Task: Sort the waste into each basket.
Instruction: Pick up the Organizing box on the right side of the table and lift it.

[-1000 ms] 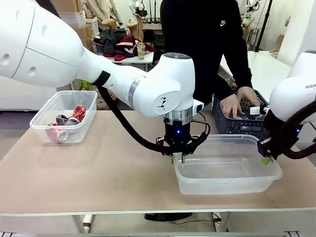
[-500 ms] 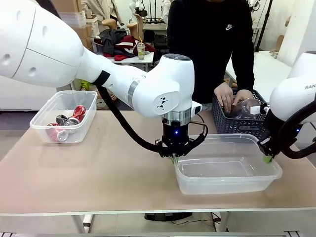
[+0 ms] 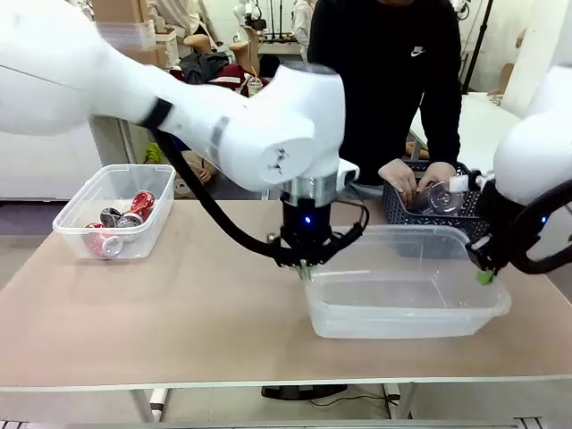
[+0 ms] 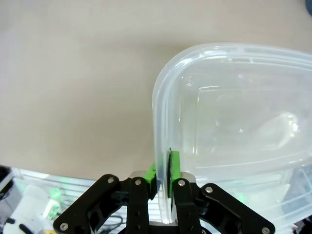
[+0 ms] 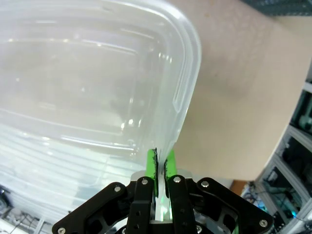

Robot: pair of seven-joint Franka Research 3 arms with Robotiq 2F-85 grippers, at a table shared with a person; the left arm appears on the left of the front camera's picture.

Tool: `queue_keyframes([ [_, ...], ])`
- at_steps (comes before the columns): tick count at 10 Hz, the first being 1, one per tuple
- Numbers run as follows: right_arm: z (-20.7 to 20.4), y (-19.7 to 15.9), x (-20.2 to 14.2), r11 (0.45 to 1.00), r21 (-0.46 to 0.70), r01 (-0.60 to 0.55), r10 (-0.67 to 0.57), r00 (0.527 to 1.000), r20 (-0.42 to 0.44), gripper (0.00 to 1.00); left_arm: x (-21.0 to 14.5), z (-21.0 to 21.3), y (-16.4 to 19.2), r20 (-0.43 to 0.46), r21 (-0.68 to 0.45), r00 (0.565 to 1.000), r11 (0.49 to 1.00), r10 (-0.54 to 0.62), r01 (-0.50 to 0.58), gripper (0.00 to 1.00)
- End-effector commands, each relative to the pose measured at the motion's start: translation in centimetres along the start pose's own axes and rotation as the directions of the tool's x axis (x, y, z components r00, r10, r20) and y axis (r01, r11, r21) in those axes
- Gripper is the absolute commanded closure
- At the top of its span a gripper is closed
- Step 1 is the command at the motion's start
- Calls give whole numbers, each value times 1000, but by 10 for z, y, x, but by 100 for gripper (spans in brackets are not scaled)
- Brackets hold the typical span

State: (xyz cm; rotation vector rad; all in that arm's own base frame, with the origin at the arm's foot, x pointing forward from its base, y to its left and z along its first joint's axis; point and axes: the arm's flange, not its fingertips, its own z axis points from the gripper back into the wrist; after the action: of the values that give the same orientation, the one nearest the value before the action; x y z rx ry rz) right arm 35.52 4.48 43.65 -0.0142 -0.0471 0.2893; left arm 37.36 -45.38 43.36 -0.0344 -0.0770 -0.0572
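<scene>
From the front, the left tool (image 3: pixel 306 268) and right tool (image 3: pixel 483 277) each clenched an opposite rim of the clear tub (image 3: pixel 393 322). Bare desk (image 3: pixel 179 313) lay open toward the second tub (image 3: pixel 76 201) holding cans (image 3: pixel 125 214). Left wrist: pads (image 4: pixel 174 165) pinched the rim near its rounded corner. Right wrist: pads (image 5: pixel 151 163) pinched the rim, with open desk beyond.

Left gripper (image 3: pixel 306 268) and right gripper (image 3: pixel 483 277): black, with green pads (image 4: pixel 173 165). Tan table (image 3: pixel 179 313). A clear tub (image 3: pixel 402 320) is held just above its right half. The second clear tub (image 3: pixel 125 243), at the left edge, holds red-and-silver cans (image 3: pixel 134 210). Basket (image 3: pixel 420 223): dark blue-grey lattice.
</scene>
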Motion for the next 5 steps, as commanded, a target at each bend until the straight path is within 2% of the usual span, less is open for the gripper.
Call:
queue_keyframes([
  [1, 46, 27, 5, 999, 16, -39, 40, 999, -26, 100, -16, 40, 45, 49, 57, 999, 998, -3, 0, 100],
  [2, 62, 38, 12, 997, 40, -66, 67, 997, -25, 100, -20, 59, 66, 49, 70, 999, 998, 2, -6, 100],
  [4, 87, 62, 36, 997, 65, -35, 36, 999, -15, 100, -27, 88, 107, 40, 129, 999, 991, 25, -30, 100],
  [5, 98, 72, 53, 991, 124, 45, -39, 998, -46, 98, -30, 97, 123, 45, 131, 998, 990, 44, -50, 100],
])
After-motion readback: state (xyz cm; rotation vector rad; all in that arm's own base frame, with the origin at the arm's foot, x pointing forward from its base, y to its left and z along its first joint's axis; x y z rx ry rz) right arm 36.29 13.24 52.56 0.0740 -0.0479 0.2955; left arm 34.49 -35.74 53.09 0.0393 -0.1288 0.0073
